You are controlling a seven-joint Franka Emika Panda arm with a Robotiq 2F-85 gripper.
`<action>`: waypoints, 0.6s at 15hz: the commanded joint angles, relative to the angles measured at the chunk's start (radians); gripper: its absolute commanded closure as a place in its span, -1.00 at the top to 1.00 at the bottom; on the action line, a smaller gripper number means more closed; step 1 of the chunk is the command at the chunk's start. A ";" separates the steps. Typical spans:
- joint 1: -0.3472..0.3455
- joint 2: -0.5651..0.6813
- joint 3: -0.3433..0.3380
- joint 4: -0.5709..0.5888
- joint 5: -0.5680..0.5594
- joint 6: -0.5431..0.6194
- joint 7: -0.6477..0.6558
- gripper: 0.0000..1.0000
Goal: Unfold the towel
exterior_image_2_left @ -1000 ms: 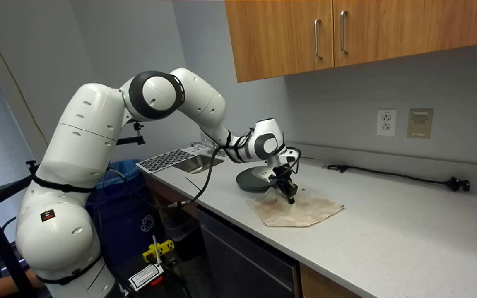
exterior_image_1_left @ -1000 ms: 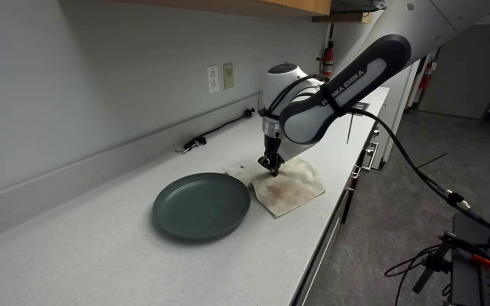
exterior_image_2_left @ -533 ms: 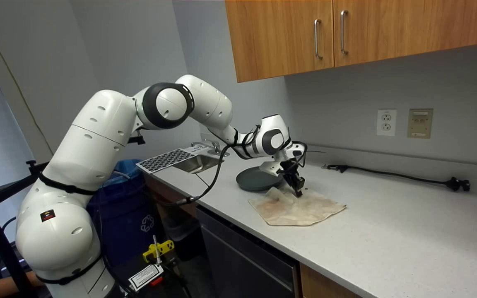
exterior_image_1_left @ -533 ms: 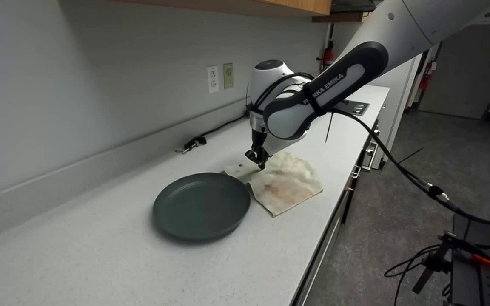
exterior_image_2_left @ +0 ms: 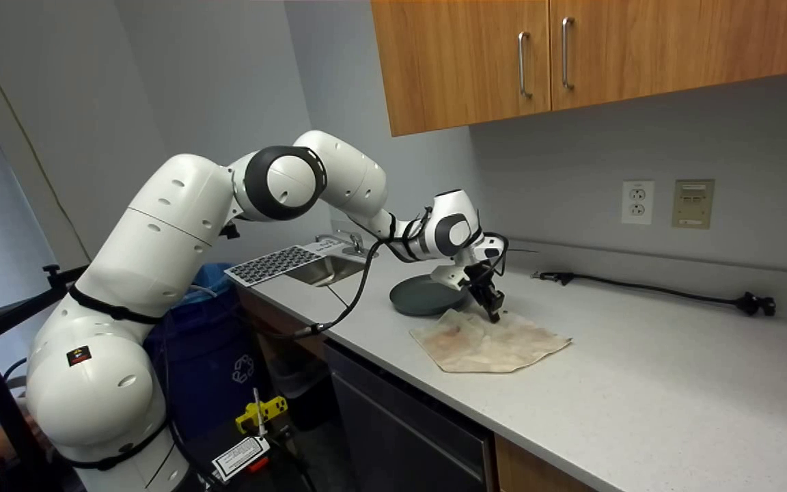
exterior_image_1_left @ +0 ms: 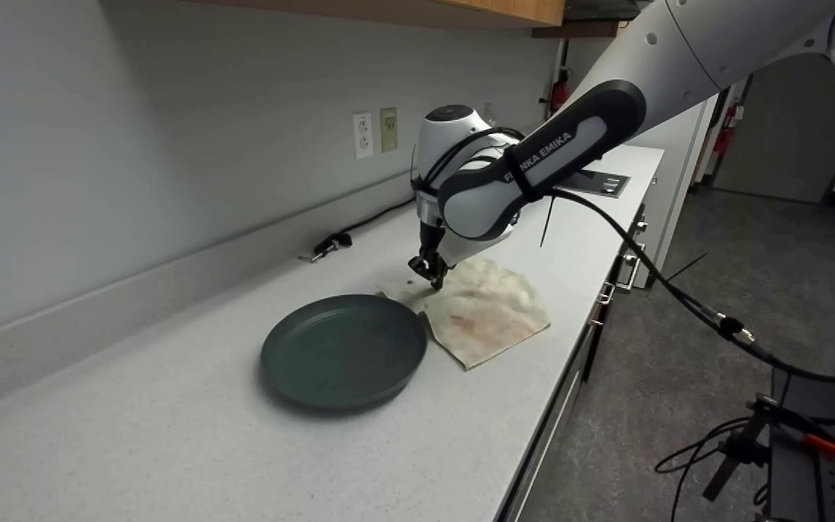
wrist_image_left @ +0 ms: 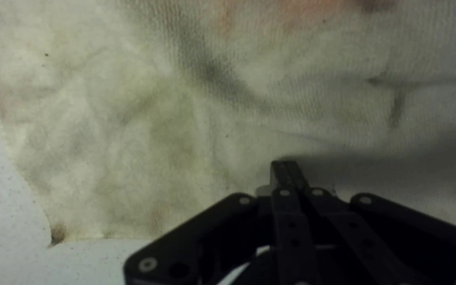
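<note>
Although the towel lies mostly spread on the countertop, its unfolding is judged incomplete. It sits beside the dark green plate and near the countertop's front edge; whether towel and plate touch cannot be determined. A corner at the lower left of the wrist view rests flat, while a shadowed ridge and several creases cross the middle. In an exterior view the towel's plate-facing edge shows a notch, as though part of the cloth overlaps or stands raised there; any doubled layer beneath is not verifiable.

Progress assessment: the broad opening-out appears largely done. What is left, in this judgement, is drawing out the area next to the plate and levelling the ridge.

Over the towel stands the gripper, its fingers together with no visible gap and no cloth seen in their hold. The tips appear very close to the surface; contact cannot be confirmed. In that state a push or sweep looks feasible, whereas a pinch would require parting the fingers first.

Further out, a black cable-like item lies along the wall, apart from the towel.
</note>
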 commanded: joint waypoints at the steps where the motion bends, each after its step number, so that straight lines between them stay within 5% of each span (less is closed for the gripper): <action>1: 0.007 -0.078 -0.004 -0.080 0.008 0.017 -0.019 -1.00; 9: 0.028 -0.382 -0.002 -0.437 -0.043 0.021 -0.042 -1.00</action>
